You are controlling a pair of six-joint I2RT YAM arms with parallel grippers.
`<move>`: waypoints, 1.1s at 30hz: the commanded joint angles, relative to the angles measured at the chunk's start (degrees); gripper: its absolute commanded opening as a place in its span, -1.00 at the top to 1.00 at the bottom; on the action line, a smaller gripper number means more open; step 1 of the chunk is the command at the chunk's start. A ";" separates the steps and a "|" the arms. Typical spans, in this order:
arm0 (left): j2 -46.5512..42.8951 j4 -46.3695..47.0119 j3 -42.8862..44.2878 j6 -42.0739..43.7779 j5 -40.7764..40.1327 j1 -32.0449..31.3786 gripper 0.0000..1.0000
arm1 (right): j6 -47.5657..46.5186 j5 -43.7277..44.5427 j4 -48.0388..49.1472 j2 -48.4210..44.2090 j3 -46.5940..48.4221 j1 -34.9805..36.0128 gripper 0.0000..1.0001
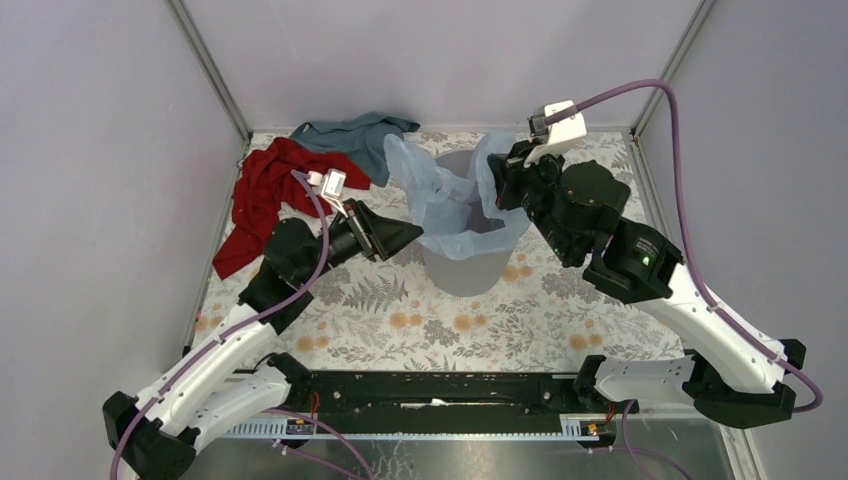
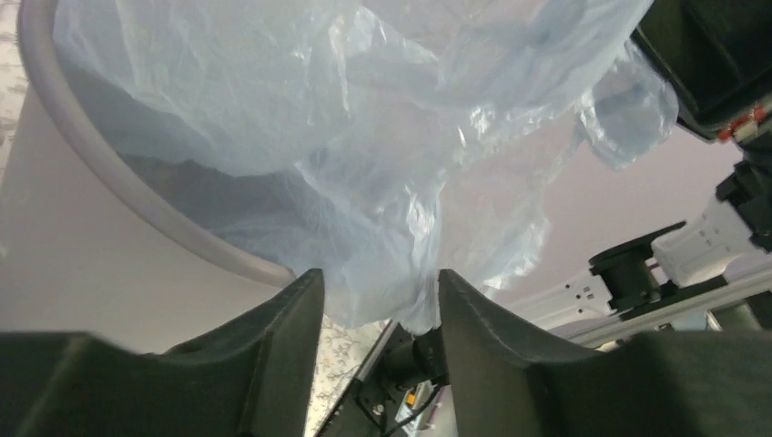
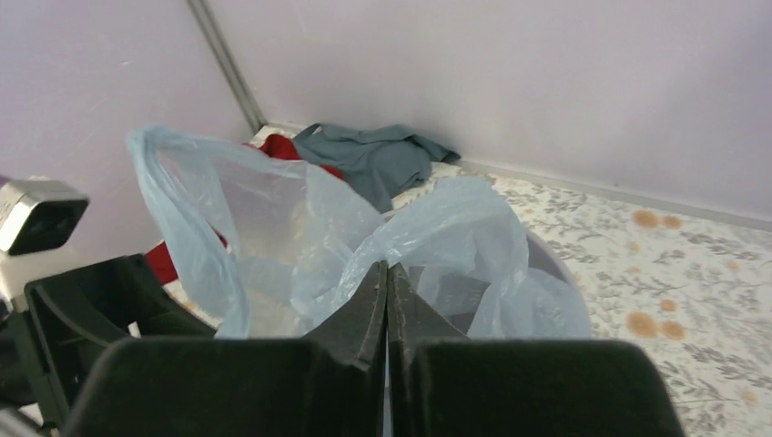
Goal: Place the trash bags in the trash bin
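Note:
The pale blue trash bag (image 1: 445, 195) is draped into and over the mouth of the light grey trash bin (image 1: 462, 268) at the middle of the table. My left gripper (image 1: 405, 238) is at the bin's left side. Its jaws stand apart in the left wrist view, with a loose fold of the bag (image 2: 319, 109) hanging between them beside the bin's rim (image 2: 137, 196). My right gripper (image 1: 500, 188) is at the bin's far right rim. It (image 3: 387, 267) is shut on an edge of the bag (image 3: 273, 228), and the film rises from its tips.
A red cloth (image 1: 265, 195) lies on the floral table cover left of the bin, with a teal-grey cloth (image 1: 355, 135) behind it near the back wall. Walls close in on the left, back and right. The left arm's camera (image 3: 36, 214) is near the bag.

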 commanded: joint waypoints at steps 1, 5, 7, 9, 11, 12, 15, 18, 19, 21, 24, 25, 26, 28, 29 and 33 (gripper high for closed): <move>-1.93 -13.69 8.87 10.88 -3.30 0.29 -0.32 | 3.55 -4.20 1.98 -0.46 -2.18 0.18 1.00; -2.08 -25.50 18.08 17.59 -9.25 0.24 -0.89 | 3.46 -5.71 3.05 -1.71 -3.82 0.13 1.00; -1.06 -28.35 22.27 19.06 -11.11 0.24 -0.98 | 3.22 -6.11 3.61 -2.09 -4.09 0.18 1.00; 1.17 -30.77 26.56 19.61 -11.82 0.24 -0.98 | 2.98 -6.07 3.65 -2.19 -4.02 0.18 1.00; 4.35 -32.89 30.65 19.53 -13.62 0.24 -0.98 | 2.75 -6.30 3.80 -2.23 -3.98 0.14 1.00; 5.58 -33.33 32.97 19.45 -14.28 0.24 -0.98 | 2.59 -6.37 3.72 -2.11 -3.87 0.16 1.00; 9.99 -33.39 37.68 19.38 -15.07 0.24 -0.98 | 2.48 -6.41 3.78 -2.15 -3.91 0.18 1.00; 14.48 -31.89 41.53 19.38 -14.36 0.04 -0.93 | 2.43 -6.72 3.84 -2.10 -4.01 0.18 1.00; 15.91 -31.65 42.74 19.42 -14.38 -0.08 -0.88 | 2.55 -6.85 3.83 -2.06 -3.97 0.18 1.00; 18.80 -31.21 44.90 18.94 -13.61 -0.26 -0.82 | 2.65 -6.98 3.67 -1.97 -3.93 0.16 1.00; 21.58 -27.80 45.64 18.03 -12.39 -0.56 -0.77 | 2.74 -7.21 3.45 -2.05 -4.10 0.18 1.00; 22.43 -26.57 45.71 17.87 -12.11 -0.71 -0.77 | 2.72 -7.19 3.32 -2.06 -4.14 0.18 1.00; 23.27 -25.86 46.01 17.78 -12.19 -0.71 -0.76 | 2.66 -7.21 3.12 -2.14 -4.18 0.18 1.00; 25.00 -24.40 46.72 18.18 -13.55 -0.73 -0.74 | 2.62 -7.27 2.87 -2.48 -4.45 0.18 1.00; 25.63 -23.50 46.97 18.35 -14.29 -0.67 -0.71 | 2.50 -7.29 2.75 -2.66 -4.52 0.18 1.00; 27.90 -20.91 48.53 18.84 -14.67 -0.70 -0.34 | 1.89 -7.47 1.03 -3.82 -4.59 0.18 1.00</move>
